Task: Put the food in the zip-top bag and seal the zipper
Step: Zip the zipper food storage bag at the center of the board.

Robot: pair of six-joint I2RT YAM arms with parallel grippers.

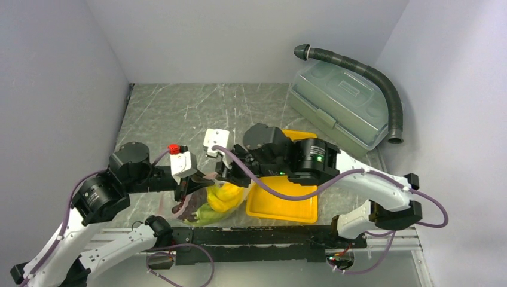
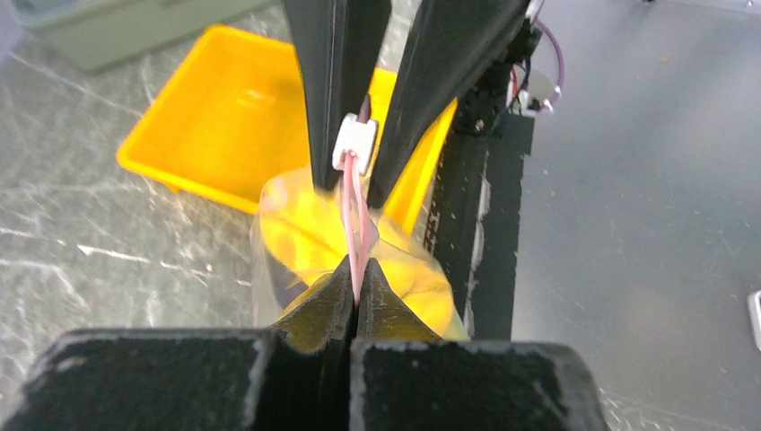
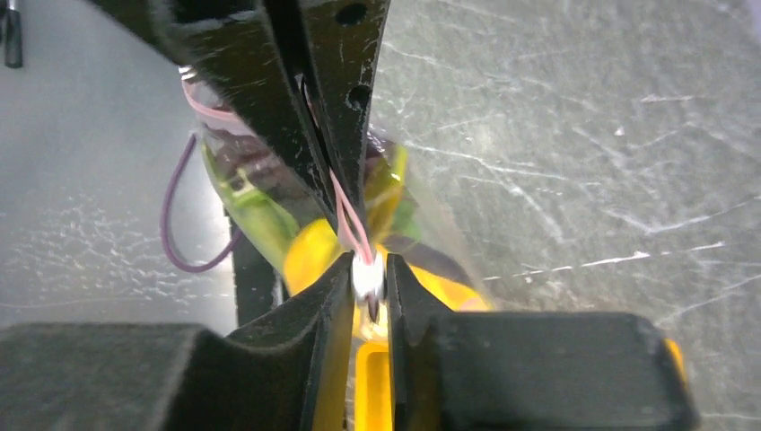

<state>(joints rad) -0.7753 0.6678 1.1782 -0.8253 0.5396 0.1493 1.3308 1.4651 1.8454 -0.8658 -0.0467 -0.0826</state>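
Observation:
The clear zip-top bag [image 1: 210, 206] hangs between my two grippers near the table's front edge, left of the yellow tray. Inside it is food: yellow bananas [image 1: 225, 196], green pieces [image 1: 203, 215] and a dark purple piece [image 1: 184, 209]. My left gripper [image 2: 356, 269] is shut on the pink zipper strip [image 2: 348, 199] at one end of the mouth. My right gripper [image 3: 368, 269] is shut on the white slider [image 3: 366, 277], which rides on the strip [image 3: 345, 214] and also shows in the left wrist view [image 2: 354, 144]. The two grippers face each other a short way apart [image 1: 206, 178].
The yellow tray [image 1: 281, 206] lies just right of the bag, under the right arm. A grey-green lidded box [image 1: 341, 107] and a ribbed grey hose [image 1: 382, 84] are at the back right. The black rail [image 1: 257, 236] with cables runs along the front edge.

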